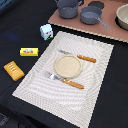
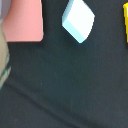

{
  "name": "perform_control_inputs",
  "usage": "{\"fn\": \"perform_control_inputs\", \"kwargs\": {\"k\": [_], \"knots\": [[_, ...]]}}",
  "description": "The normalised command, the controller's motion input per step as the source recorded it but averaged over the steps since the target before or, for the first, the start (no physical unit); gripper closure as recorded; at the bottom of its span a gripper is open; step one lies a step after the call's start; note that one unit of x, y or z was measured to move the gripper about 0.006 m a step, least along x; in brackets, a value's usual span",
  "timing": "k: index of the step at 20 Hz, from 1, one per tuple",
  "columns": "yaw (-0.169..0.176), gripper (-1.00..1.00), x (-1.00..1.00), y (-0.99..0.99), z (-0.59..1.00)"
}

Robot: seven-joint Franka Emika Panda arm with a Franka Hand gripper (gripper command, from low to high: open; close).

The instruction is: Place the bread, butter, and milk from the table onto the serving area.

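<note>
In the exterior view the golden-orange ridged bread [image 1: 13, 70] lies on the black table [image 1: 15, 30] off the left edge of the beige striped serving area [image 1: 97, 80]. The flat yellow butter [image 1: 29, 51] lies on the table beyond the bread. The white milk carton [image 1: 46, 31] stands upright by the mat's far left corner. The wrist view looks down on the milk [image 2: 78, 20], with the butter [image 2: 126, 22] at the frame's edge. Part of the gripper shows at the wrist view's left edge.
A tan plate [image 1: 68, 65], a wooden-handled fork [image 1: 54, 76] and a wooden-handled knife [image 1: 73, 83] [image 1: 86, 58] lie on the mat. A pinkish-brown board [image 1: 107, 31] behind it carries two grey pots [image 1: 68, 7] [image 1: 90, 15]. The board's corner shows in the wrist view [image 2: 25, 20].
</note>
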Motion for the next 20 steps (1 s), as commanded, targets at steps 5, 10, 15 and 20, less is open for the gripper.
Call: {"fn": "perform_control_inputs", "kwargs": {"k": [5, 10, 15, 20], "knots": [[0.000, -1.00, -0.03, -0.33, -0.22], [-0.009, -1.00, 0.13, -0.82, -0.36], [-0.019, -1.00, 0.03, -0.72, -0.37], [0.000, -1.00, 0.03, -0.85, -0.37]]}}
